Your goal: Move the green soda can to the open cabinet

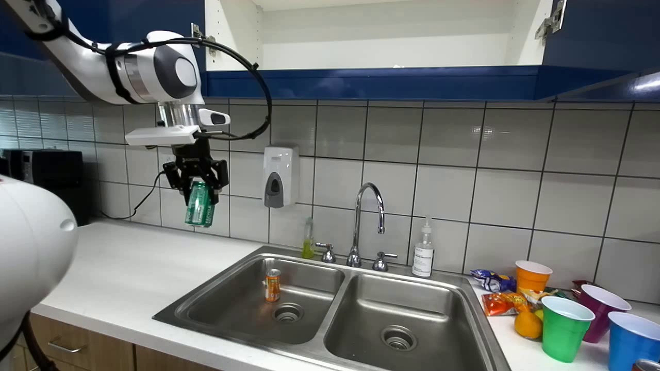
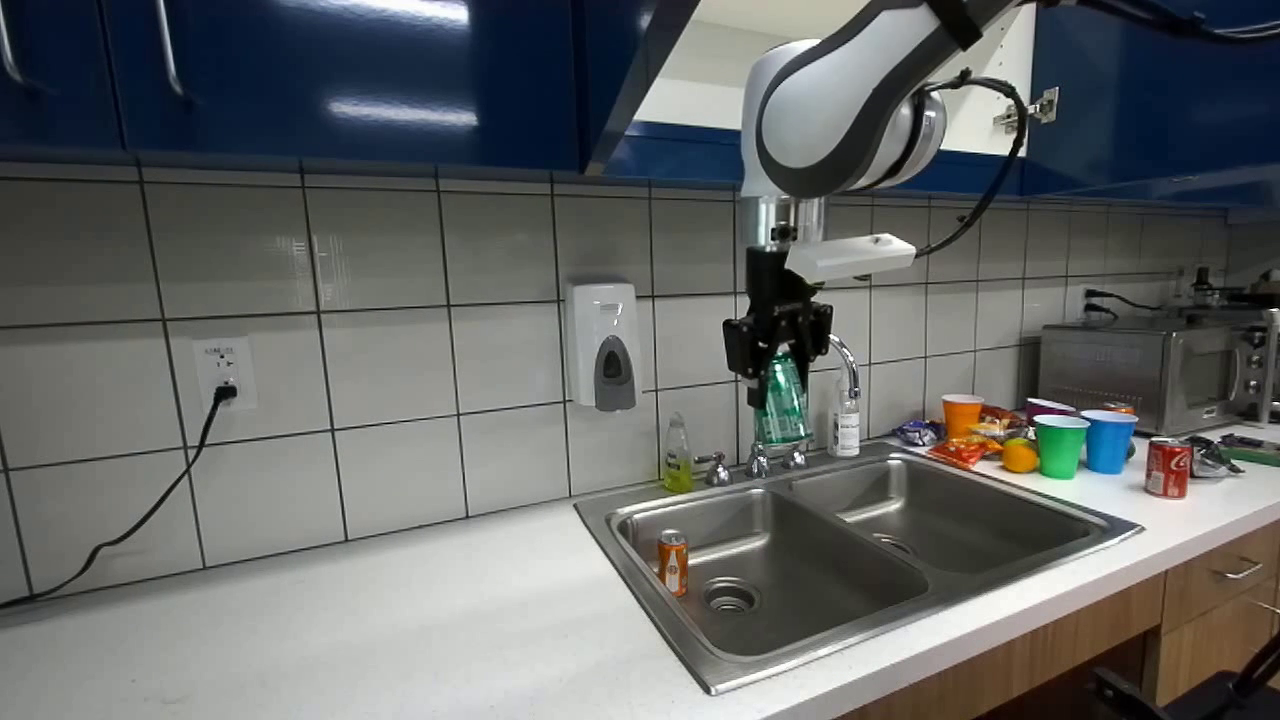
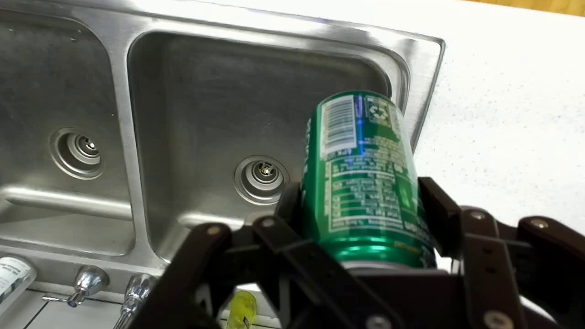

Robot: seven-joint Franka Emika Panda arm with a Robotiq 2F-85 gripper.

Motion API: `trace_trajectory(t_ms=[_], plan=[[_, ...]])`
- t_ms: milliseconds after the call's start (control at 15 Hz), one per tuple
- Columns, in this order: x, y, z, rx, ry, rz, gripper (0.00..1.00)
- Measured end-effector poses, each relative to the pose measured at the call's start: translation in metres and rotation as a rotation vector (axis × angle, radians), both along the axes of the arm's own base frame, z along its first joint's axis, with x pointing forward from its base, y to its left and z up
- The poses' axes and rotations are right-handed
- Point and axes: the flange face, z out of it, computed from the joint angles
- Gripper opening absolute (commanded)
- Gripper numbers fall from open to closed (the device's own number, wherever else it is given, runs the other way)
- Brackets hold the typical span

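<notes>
One claw [image 1: 201,197] snug around green can [image 3: 362,180]

Can [image 3: 361,183] between fingers [image 3: 438,210], lower than cabinet [image 1: 379,44]

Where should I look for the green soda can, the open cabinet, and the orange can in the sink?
Green soda can [image 3: 365,183]: wrist view, on its printed side.
Open cabinet [image 1: 386,41]: in an exterior view, on its white back wall.
Orange can [image 2: 673,564]: in an exterior view, halfway up its side.
</notes>
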Motion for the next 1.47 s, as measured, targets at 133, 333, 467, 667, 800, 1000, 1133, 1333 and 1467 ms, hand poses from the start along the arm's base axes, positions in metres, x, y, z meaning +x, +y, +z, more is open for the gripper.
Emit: trace_trajectory(t_ms=[133, 333, 467, 667, 800, 1000, 1133, 1333, 1467], plan=[[-0.003, 0.003, 0.013, 0.000, -0.003, 0.003, 0.40], [-0.007, 0.007, 0.032, -0.005, -0.008, 0.004, 0.40], [-0.009, 0.007, 0.044, -0.008, -0.008, 0.002, 0.40], [-0.013, 0.006, 0.061, -0.013, -0.008, -0.004, 0.40], [-0.016, 0.005, 0.073, -0.015, -0.010, -0.008, 0.40], [-0.019, 0.004, 0.089, -0.017, -0.011, -0.013, 0.40], [-0.022, 0.003, 0.098, -0.020, -0.010, -0.018, 0.40], [-0.025, 0.000, 0.114, -0.024, -0.015, -0.026, 0.40], [-0.026, -0.002, 0.124, -0.028, -0.022, -0.033, 0.40]])
